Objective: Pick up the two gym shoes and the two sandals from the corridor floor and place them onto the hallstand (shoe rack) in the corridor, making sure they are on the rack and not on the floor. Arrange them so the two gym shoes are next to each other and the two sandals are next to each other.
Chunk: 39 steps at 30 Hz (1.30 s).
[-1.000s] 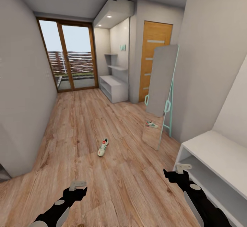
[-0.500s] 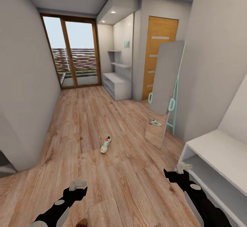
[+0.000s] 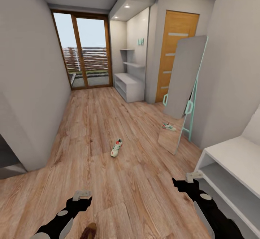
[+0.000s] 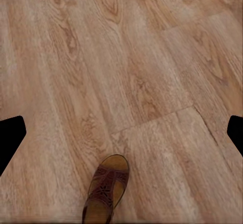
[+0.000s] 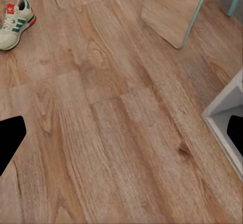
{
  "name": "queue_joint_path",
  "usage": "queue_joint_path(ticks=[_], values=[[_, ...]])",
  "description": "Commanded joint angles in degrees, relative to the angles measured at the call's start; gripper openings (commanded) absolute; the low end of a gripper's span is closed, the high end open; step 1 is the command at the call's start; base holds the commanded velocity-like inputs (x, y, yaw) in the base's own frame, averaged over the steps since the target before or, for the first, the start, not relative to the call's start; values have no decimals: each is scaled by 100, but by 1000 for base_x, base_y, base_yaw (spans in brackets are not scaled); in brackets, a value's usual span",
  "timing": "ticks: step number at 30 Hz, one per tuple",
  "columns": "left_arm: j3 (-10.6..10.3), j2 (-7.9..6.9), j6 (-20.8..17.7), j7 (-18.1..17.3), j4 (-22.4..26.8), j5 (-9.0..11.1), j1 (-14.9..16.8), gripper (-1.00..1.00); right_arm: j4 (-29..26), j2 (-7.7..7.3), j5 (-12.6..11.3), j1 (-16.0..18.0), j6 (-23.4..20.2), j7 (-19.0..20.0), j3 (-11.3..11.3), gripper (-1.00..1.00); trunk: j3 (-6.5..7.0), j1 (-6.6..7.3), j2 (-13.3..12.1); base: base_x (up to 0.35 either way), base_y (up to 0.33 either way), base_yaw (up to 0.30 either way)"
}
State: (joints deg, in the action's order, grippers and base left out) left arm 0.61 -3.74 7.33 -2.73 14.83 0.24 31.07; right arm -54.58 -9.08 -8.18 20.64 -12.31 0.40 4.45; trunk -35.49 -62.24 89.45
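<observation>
One gym shoe is being shown lying alone on the corridor floor, well apart from both arms, and it is also being caught in the right wrist view; what looks like its reflection is being seen in the leaning mirror, so a second gym shoe cannot be confirmed. One sandal is being seen on the planks just beside the left arm, its toe appearing at the lower edge of the head view. The other sandal is not being identified. A pale shelf unit is being shown close to the right arm, and a similar unit is standing far down the corridor; no shoe is being seen on either.

The task is being judged as barely begun, with all placing and pairing left to do.

The left gripper and the right gripper are being held empty above the floor, with fingers parted wide in the wrist views.

The gym shoe's Adidas logo, but no writing, is being made out legibly
</observation>
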Motion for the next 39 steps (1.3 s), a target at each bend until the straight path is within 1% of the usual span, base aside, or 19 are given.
queue_joint_path(ticks=[1,29,34,35,39], values=[[9,-2,17,-21,-6,2,5,100,-9,-6,-59,2,-26,-5,12,100,-33,-22,45,0,0,113],[10,-8,14,-17,-6,2,5,100,0,-6,-52,2,-26,-5,12,100,-775,-637,1168,0,0,111],[54,-6,19,-20,-6,2,5,100,-5,-6,-58,2,-26,-3,12,100,-907,-747,1368,0,0,116],[101,-4,22,-24,-6,2,4,100,-7,-6,-59,2,-20,1,12,100,-930,-769,1408,0,0,61],[115,-4,22,-26,-6,2,4,100,-8,-6,-57,2,-17,3,12,100,-1012,-857,1569,0,0,36]])
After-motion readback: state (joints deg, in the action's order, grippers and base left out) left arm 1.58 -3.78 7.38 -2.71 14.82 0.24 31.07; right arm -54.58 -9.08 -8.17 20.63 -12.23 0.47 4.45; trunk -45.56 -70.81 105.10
